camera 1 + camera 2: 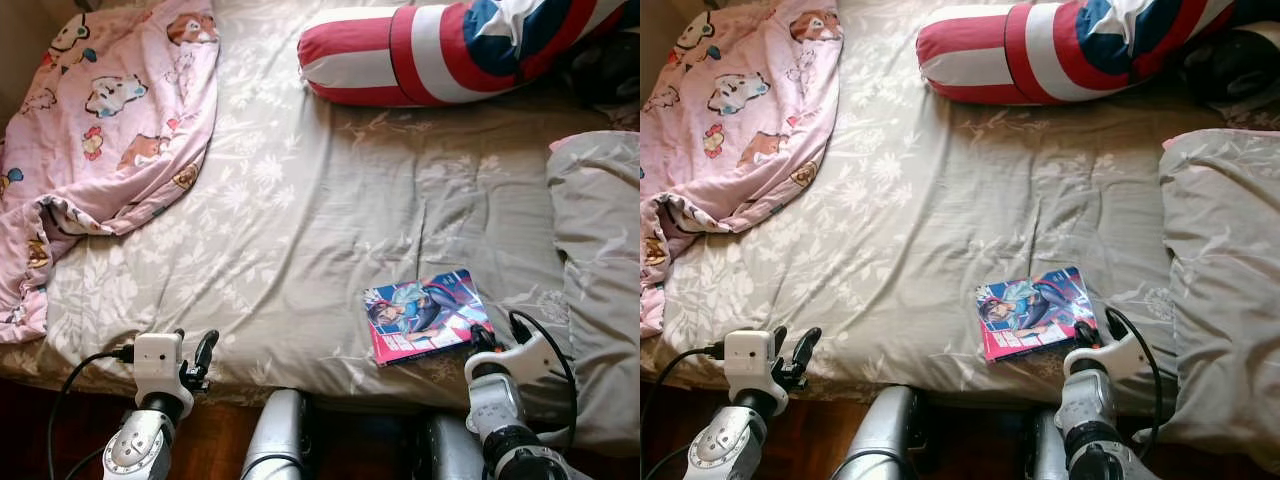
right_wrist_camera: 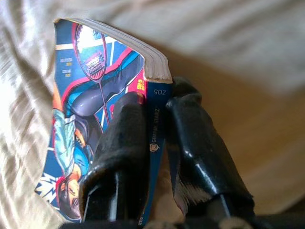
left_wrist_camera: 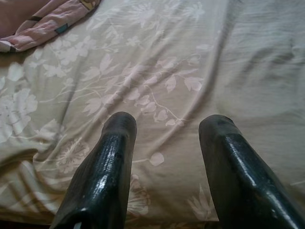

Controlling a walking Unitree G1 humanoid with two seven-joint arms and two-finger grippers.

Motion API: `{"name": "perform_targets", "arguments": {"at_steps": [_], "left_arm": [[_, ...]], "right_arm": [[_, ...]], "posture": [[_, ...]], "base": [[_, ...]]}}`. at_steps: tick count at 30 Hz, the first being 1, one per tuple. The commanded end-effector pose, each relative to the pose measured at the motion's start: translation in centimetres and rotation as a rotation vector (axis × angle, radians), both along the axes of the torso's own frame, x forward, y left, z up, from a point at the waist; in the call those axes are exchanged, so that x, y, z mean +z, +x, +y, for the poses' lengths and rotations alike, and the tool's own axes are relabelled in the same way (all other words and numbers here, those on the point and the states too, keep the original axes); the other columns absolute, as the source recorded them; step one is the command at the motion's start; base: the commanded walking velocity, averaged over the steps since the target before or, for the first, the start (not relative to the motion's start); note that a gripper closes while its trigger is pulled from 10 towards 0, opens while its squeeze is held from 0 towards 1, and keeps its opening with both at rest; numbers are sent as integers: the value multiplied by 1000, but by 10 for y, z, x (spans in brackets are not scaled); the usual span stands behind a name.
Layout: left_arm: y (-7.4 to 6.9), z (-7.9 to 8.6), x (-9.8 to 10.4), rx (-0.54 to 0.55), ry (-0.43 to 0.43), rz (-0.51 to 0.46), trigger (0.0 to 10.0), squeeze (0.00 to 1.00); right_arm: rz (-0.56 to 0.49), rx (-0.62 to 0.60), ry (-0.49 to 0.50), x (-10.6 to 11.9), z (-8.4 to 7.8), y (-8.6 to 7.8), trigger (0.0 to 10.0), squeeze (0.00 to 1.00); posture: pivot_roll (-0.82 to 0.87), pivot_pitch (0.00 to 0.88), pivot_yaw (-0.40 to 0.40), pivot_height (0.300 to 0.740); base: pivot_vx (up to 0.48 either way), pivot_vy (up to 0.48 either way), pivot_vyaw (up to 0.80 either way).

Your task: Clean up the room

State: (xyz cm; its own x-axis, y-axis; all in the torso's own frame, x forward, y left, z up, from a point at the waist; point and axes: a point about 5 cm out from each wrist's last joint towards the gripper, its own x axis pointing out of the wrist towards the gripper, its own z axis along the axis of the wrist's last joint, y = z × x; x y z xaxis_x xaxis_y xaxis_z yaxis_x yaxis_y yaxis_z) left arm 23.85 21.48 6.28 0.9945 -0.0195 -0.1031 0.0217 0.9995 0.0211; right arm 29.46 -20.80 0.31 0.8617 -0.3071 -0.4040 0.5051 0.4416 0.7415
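A colourful comic book (image 1: pixel 428 315) lies on the grey floral bedsheet (image 1: pixel 300 230) near the bed's front edge, right of centre. My right gripper (image 2: pixel 155 112) is shut on the comic book (image 2: pixel 95 95), one finger on its cover and one on the other side of its spine corner. My left gripper (image 3: pixel 167 124) hovers open over bare sheet at the front left of the bed, and its black fingers (image 1: pixel 205 352) hold nothing.
A crumpled pink cartoon blanket (image 1: pixel 100 130) covers the bed's far left. A red, white and blue round cushion (image 1: pixel 450 45) lies at the back. A grey pillow (image 1: pixel 600 270) sits at the right edge. Dark wooden floor (image 1: pixel 215 440) shows below the bed.
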Motion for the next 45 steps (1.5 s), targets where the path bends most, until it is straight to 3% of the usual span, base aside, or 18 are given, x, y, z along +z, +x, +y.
{"name": "perform_targets", "arguments": {"at_steps": [1,27,28,29,31,38,39,40,41,45], "left_arm": [[-10,6,-7,2,34,54,10000,0],[-13,4,-7,-22,55,77,10000,0],[-12,5,-7,-20,56,77,10000,0],[-12,6,-6,-17,57,76,10000,0],[-13,6,-6,-16,58,76,10000,0],[-13,6,-6,-18,60,77,10000,0],[-13,5,-6,-18,60,77,10000,0],[-13,5,-6,-17,59,76,10000,0],[-13,5,-6,-17,59,76,10000,0],[-12,4,-6,-18,57,72,10000,0]], "right_arm": [[63,-90,73,-19,0,-20,10000,0],[117,-88,108,-30,4,-30,10000,8],[122,-91,110,-31,4,-31,10000,43],[128,-97,114,-32,4,-33,10000,639],[134,-96,114,-33,4,-34,10000,678],[167,-108,118,-37,3,-39,10000,620],[181,-114,118,-39,3,-41,10000,239],[184,-116,118,-39,2,-41,10000,239],[184,-115,118,-39,2,-41,10000,0],[177,-107,110,-37,2,-39,10000,0]], "posture": [[217,376,177,657],[218,380,184,657],[218,380,185,657],[218,380,184,657],[219,380,184,657],[217,377,184,657],[217,377,184,657],[217,377,184,657],[219,374,184,657],[214,371,182,657]], "base": [[0,0,0],[0,0,0],[0,0,0],[0,0,0],[0,0,0],[0,0,0],[0,0,0],[0,0,0],[0,0,0],[0,0,0]]}}
